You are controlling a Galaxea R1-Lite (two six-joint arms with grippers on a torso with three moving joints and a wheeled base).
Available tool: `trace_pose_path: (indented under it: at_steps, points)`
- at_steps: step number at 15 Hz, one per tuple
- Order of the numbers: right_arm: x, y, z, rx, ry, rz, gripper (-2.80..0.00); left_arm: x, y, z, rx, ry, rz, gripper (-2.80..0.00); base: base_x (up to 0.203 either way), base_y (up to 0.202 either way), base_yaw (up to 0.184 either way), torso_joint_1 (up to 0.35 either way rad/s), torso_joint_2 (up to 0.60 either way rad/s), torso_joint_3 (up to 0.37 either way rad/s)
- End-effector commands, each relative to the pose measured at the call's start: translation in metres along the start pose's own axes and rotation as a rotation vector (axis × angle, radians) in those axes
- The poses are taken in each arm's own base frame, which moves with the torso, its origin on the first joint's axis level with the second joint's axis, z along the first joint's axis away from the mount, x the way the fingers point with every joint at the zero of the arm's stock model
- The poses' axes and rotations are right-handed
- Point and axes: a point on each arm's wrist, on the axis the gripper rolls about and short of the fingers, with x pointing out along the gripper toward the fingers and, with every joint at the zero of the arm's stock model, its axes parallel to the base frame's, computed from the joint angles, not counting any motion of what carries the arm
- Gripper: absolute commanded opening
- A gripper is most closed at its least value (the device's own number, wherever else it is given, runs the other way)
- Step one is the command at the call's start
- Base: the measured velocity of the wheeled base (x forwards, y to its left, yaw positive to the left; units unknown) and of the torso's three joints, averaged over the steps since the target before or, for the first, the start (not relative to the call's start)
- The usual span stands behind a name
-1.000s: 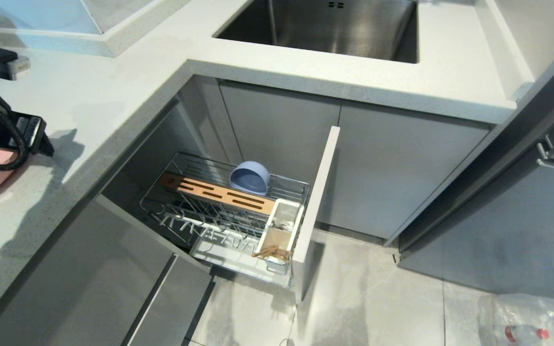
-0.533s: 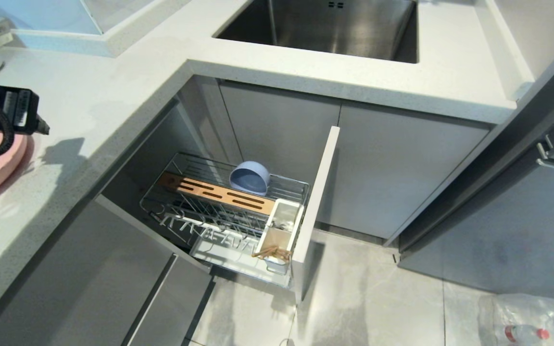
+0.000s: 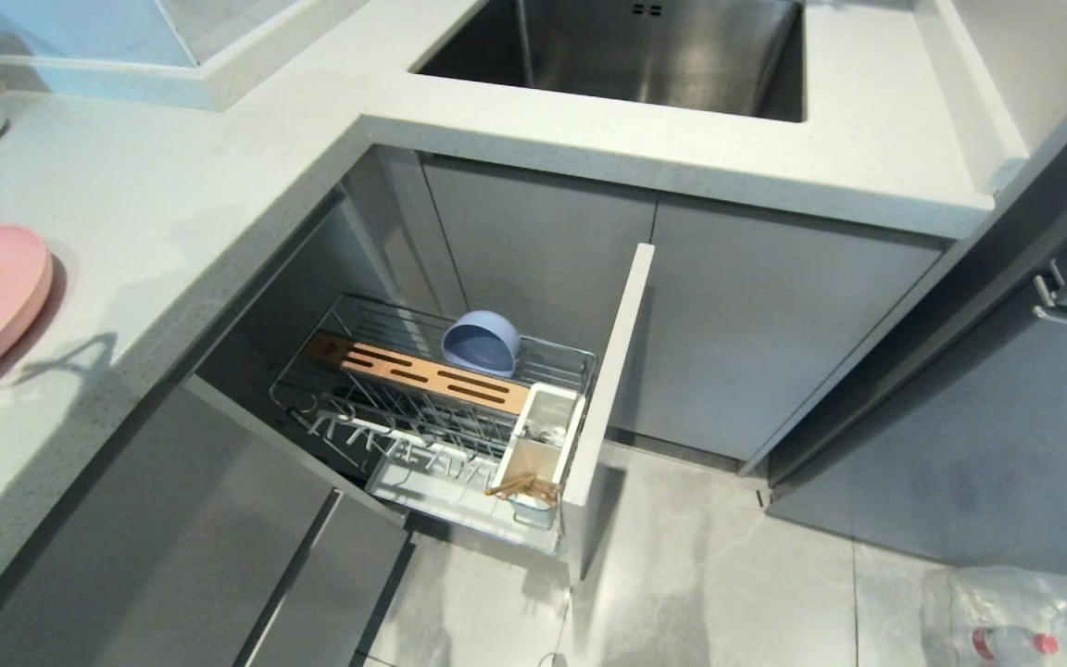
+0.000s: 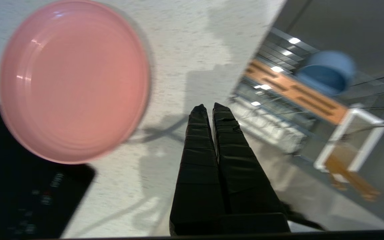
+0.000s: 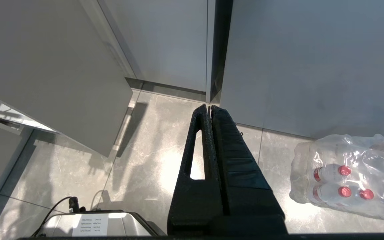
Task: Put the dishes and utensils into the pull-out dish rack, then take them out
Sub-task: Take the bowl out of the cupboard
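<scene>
Left gripper (image 4: pixel 211 107): jaws pressed together, holding nothing, hanging over the counter (image 3: pixel 172 204). Right gripper (image 5: pixel 209 108): jaws also together, empty, parked low over the floor (image 5: pixel 152 150), a pack of bottles (image 5: pixel 348 176) at its 3 o'clock.

Plate (image 4: pixel 73 80): pink, lying flat on the counter at 10 o'clock from my left fingertips, apart from them, already unloaded.

Farther out, at 2 o'clock: the rack (image 3: pixel 432 408) is pulled out of the cabinet. Chopsticks (image 3: pixel 524 486) sit in the white caddy (image 3: pixel 543 445) at its front end. Bowl (image 3: pixel 481 343): blue, tipped on its side behind the wooden strip (image 3: pixel 418 372). Spoon: cannot tell if it is in the caddy.

Judgement: loading done, unloading under way. The bowl and utensils remain to unload.
</scene>
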Motion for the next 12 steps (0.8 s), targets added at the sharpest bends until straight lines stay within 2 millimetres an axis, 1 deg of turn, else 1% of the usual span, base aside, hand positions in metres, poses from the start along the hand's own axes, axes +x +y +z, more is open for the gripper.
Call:
trace_pose_path:
  at_steps: [1,3,5,7,10,12]
  points:
    - [0.000,0.000,0.000,0.000,0.001,0.000,-2.80,-0.031,0.006,-0.004,-0.074,-0.056,-0.087,-2.80,0.000,0.000,0.000,0.000,0.00,0.000]
    - [0.000,0.000,0.000,0.000,0.001,0.000,-2.80,-0.046,0.000,-0.001,-0.205,-0.101,-0.228,-2.80,0.000,0.000,0.000,0.000,0.00,0.000]
    - [0.000,0.000,0.000,0.000,0.001,0.000,-2.80,-0.053,-0.009,0.010,-0.385,-0.169,-0.361,-2.80,0.000,0.000,0.000,0.000,0.00,0.000]
    - [0.000,0.000,0.000,0.000,0.001,0.000,-2.80,-0.038,-0.030,0.018,-0.511,-0.157,-0.413,-2.80,0.000,0.000,0.000,0.000,0.00,0.000]
    - [0.000,0.000,0.000,0.000,0.001,0.000,-2.80,-0.016,-0.072,0.019,-0.536,-0.104,-0.483,-2.80,0.000,0.000,0.000,0.000,0.00,0.000]
    - [0.000,0.000,0.000,0.000,0.001,0.000,-2.80,0.004,-0.094,0.014,-0.607,-0.048,-0.449,-2.80,0.000,0.000,0.000,0.000,0.00,0.000]
